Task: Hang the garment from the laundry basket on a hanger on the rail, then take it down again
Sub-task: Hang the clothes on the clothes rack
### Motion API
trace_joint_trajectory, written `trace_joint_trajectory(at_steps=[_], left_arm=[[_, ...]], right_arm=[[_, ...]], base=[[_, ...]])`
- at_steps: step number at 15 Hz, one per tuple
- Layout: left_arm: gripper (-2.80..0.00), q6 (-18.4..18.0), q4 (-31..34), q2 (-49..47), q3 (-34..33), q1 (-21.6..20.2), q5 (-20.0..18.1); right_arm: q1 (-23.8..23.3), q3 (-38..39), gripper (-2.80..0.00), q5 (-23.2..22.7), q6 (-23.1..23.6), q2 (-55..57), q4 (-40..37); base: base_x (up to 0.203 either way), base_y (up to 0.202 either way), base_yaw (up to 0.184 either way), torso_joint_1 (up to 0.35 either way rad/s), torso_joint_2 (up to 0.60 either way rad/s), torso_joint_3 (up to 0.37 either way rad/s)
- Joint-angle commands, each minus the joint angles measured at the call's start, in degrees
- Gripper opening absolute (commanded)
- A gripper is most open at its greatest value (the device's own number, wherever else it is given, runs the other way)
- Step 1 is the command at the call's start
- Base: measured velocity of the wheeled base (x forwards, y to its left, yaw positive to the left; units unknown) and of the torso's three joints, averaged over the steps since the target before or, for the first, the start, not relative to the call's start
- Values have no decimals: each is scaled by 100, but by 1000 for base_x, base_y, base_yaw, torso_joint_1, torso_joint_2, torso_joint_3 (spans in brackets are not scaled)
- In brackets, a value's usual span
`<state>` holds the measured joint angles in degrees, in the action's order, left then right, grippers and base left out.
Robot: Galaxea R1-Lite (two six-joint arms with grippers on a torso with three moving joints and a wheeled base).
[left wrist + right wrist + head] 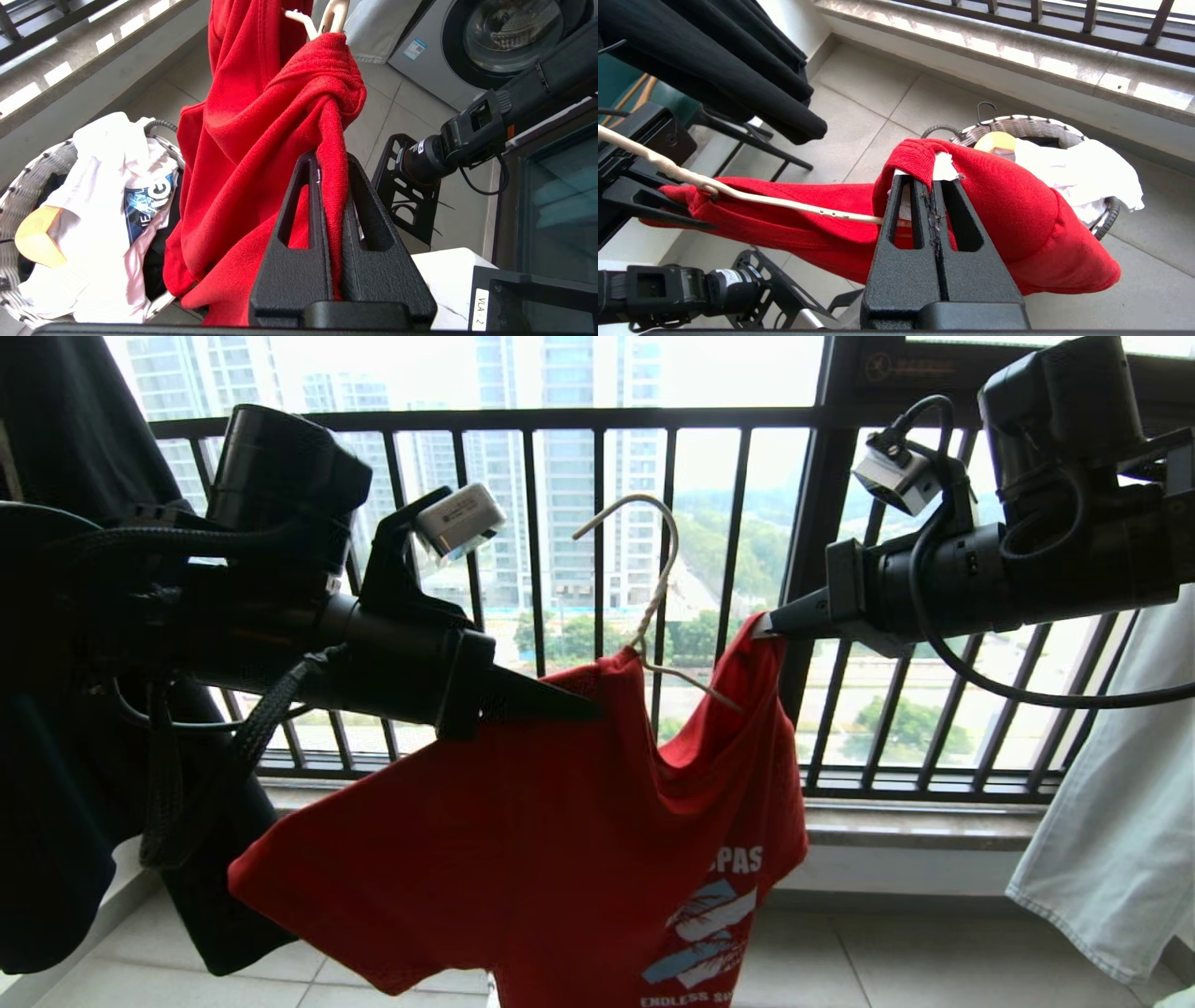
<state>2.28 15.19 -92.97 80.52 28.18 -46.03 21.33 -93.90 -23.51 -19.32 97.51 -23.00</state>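
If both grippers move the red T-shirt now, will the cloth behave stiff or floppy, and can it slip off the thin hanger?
Probably floppy: the red T-shirt sags between the left gripper and the right gripper. It seems light, since small pinches of fabric carry it. It might slip: the whitish wire hanger is thin, and its hook hangs on nothing in view.

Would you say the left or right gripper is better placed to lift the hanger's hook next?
Probably the right gripper: it pinches the shirt high at the collar, beside the hanger. The left gripper grips fabric lower.
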Motion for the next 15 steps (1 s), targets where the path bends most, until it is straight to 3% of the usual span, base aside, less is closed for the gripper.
trace_joint_trajectory(at_steps=[1,6,10,12,15], left_arm=[[-280,1,5,-95,-28,122,-20],[-280,41,-302,-459,-26,135,363],[-280,238,-438,-468,-54,135,366],[-280,542,-1125,-437,-310,143,366],[-280,1182,-2728,-399,-926,178,408]], right_arm=[[22,-23,-280,46,167,-76,-60],[548,-28,-280,423,171,-308,-125],[959,-37,-280,659,165,-345,-72],[1210,-40,-280,1196,174,-307,22],[1350,-338,-280,1282,168,-215,172]], base=[[0,0,0,0,0,0],[0,0,0,0,0,0],[0,0,0,0,0,0],[0,0,0,0,0,0],[0,0,0,0,0,0]])
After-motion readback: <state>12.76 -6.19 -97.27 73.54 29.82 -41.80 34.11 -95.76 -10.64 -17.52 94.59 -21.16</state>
